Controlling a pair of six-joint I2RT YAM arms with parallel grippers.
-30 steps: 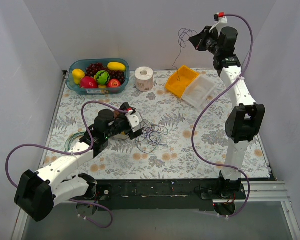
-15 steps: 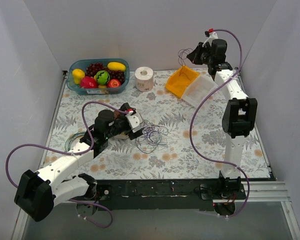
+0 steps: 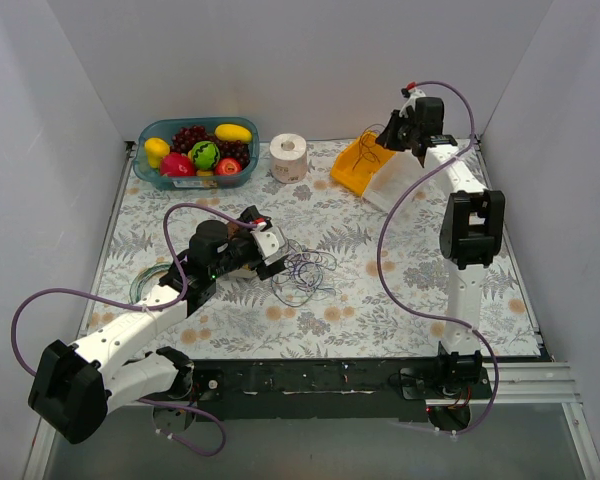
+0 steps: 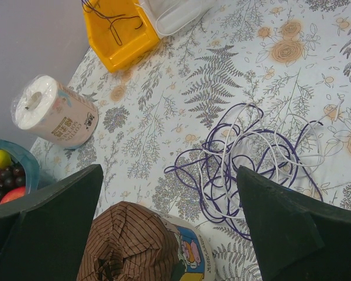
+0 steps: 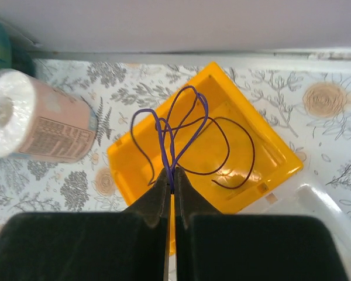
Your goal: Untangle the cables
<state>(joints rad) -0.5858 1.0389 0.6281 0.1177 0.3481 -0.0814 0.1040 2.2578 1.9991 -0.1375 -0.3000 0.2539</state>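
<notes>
right fingers (image 5: 154,202) pinch 1 cable (image 5: 163,137) over yellow bin (image 5: 131,167), arm (image 3: 467,228) extended | left fingers (image 4: 47,216) spread beside tangle (image 4: 245,158)

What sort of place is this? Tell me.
Probably a robot test cell: white walls box in the table, a left arm and right arm are bolted at its edge, with a fruit basket as prop.

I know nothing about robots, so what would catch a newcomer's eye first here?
Probably the right arm at the far right of the flowered tablecloth, its jaws pinched shut on a thin purple wire looping over a bright yellow plastic bin. Next, the springy tangle of thin purple wires lying mid-cloth, just ahead of the open jaws of the left arm.
</notes>
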